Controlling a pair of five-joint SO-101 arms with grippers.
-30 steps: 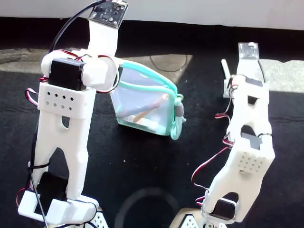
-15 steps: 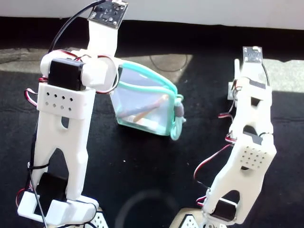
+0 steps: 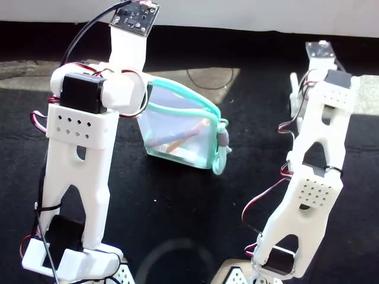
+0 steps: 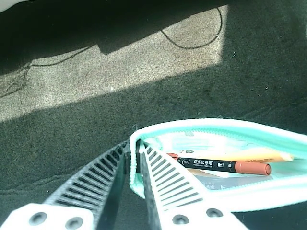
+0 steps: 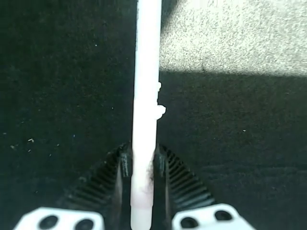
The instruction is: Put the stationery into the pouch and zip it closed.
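High view: I am watching the mint pouch (image 3: 180,133) standing open on the black mat (image 3: 177,207), well apart from the white pen (image 3: 294,89) at the right arm. Left wrist view: my left gripper (image 4: 134,151) is pinching the pouch's rim, with a marker (image 4: 225,166) lying inside just past the fingers. Right wrist view: my right gripper (image 5: 143,155) is clamping the pen, its shaft running out between the fingers.
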